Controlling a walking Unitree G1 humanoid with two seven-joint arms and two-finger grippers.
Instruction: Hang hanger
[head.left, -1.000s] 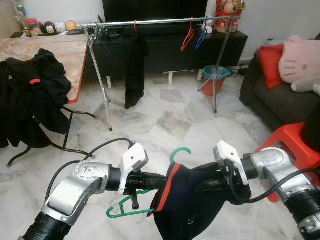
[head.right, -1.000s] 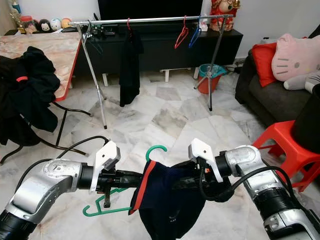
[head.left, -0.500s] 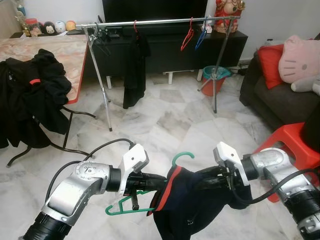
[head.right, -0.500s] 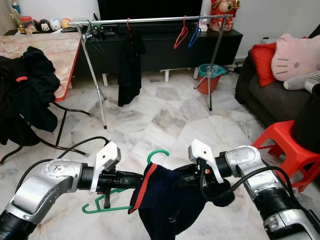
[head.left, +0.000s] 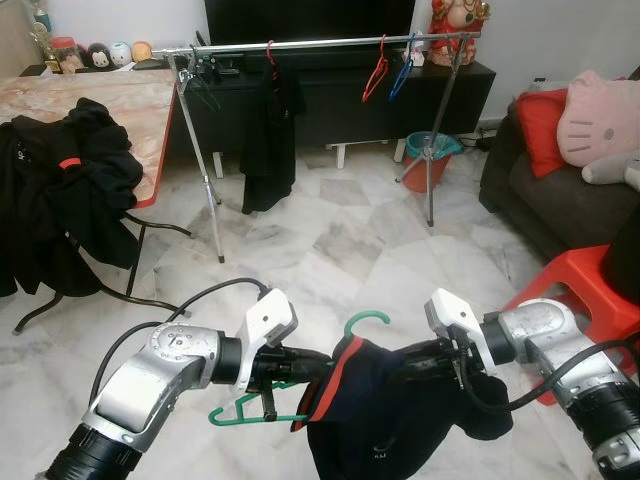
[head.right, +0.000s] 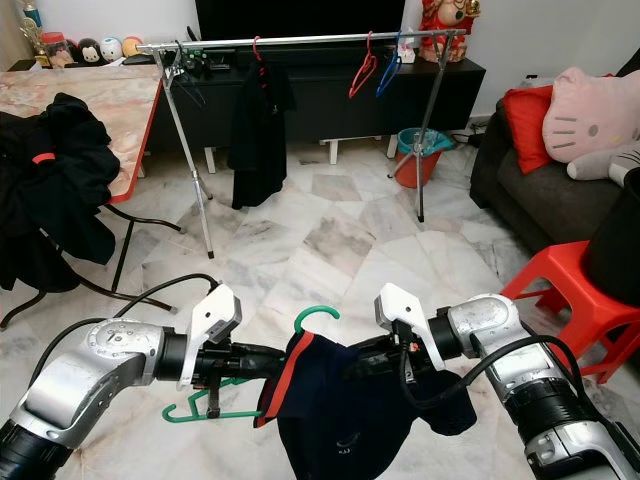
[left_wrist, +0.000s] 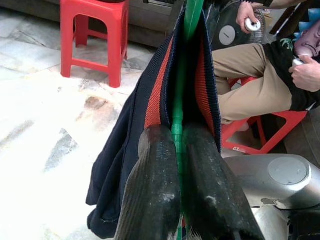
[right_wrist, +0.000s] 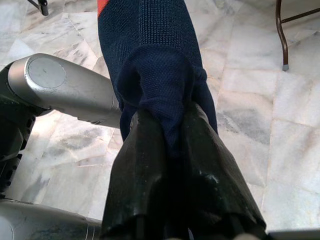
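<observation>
A green hanger (head.left: 365, 322) is low in front of me with a navy garment (head.left: 390, 425) with red trim draped over it. My left gripper (head.left: 300, 362) is shut on the hanger's bar; the left wrist view shows the green bar (left_wrist: 178, 131) pinched between its fingers (left_wrist: 155, 190). From the right, my right gripper (head.left: 415, 362) is shut on a bunched fold of the navy garment (right_wrist: 160, 75). At the back of the room stands a metal clothes rail (head.left: 320, 43) with a black garment (head.left: 268, 140), a red hanger (head.left: 376, 72) and a blue hanger (head.left: 402, 72).
A marble-top table (head.left: 120, 100) piled with black clothes (head.left: 60, 190) is on the left. On the right are a red stool (head.left: 590, 290) and a dark sofa (head.left: 555, 215). A bucket (head.left: 430, 158) sits under the rail. A seated person (left_wrist: 260, 85) is in the left wrist view.
The hanger and garment have sunk slightly between the grippers, and the right gripper has barely moved. The black garment on the rail has swung slightly.
</observation>
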